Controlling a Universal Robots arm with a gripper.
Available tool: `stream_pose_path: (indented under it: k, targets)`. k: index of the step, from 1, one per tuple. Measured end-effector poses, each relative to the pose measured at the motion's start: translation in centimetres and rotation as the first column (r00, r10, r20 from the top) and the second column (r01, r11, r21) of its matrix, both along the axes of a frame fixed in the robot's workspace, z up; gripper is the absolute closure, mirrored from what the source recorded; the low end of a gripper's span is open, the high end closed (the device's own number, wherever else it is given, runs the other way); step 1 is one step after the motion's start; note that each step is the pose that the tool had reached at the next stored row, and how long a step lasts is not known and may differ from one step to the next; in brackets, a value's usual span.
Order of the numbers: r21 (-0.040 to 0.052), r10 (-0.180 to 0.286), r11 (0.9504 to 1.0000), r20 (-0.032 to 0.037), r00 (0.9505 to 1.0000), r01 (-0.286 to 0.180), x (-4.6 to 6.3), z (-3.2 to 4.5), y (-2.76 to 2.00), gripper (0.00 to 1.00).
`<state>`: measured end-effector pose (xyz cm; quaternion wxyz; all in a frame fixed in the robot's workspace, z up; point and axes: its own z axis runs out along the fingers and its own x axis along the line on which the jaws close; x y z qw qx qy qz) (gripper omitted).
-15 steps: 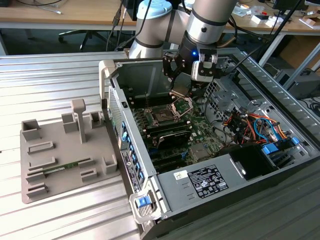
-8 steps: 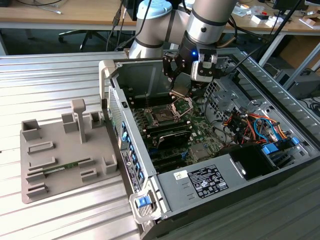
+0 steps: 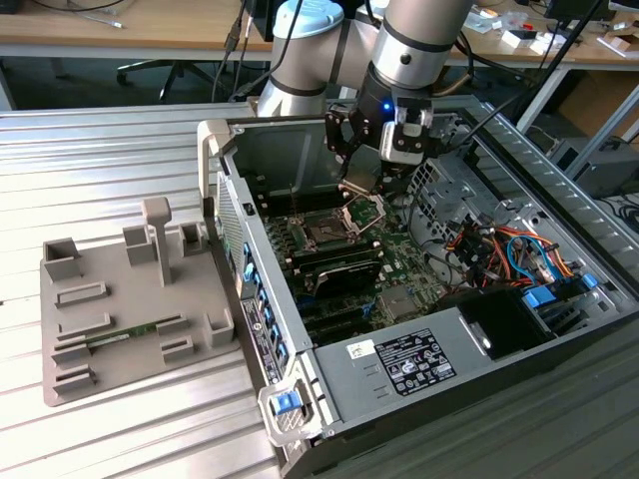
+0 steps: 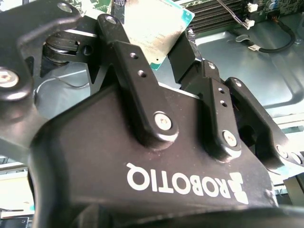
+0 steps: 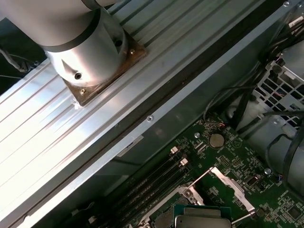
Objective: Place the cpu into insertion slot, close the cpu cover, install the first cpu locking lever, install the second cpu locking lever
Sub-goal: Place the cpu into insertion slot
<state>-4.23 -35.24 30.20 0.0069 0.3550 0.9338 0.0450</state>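
My gripper [image 4: 151, 35] is shut on the cpu [image 4: 154, 26], a flat square chip with a pale top and green edge, pinched between the two black fingers [image 4: 126, 52]. In the exterior view the gripper [image 3: 355, 186] hangs inside the open computer case, just above and to the exterior view's right of the insertion slot [image 3: 327, 232], a black square socket with a silver rim on the green board. The cpu cover [image 3: 366, 212] stands raised beside the slot. In the first wrist view the cover frame [image 5: 227, 183] is swung open and the cpu [image 5: 202, 217] shows at the picture's edge.
Long black memory slots [image 3: 339, 274] lie just in front of the socket. Coloured cables [image 3: 489, 249] and a drive cage crowd the exterior view's right. A grey fixture tray [image 3: 120, 299] sits on the ribbed table outside the case wall [image 3: 225, 215]. The arm's base [image 5: 90, 52] is bolted behind the case.
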Motion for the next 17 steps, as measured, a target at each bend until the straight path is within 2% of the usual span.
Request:
stream_pose_path:
  k: [17]
  targets:
    - [0.0000,-0.037,0.9993,0.0000,0.9993,0.037,0.00,-0.07,0.00,0.46]
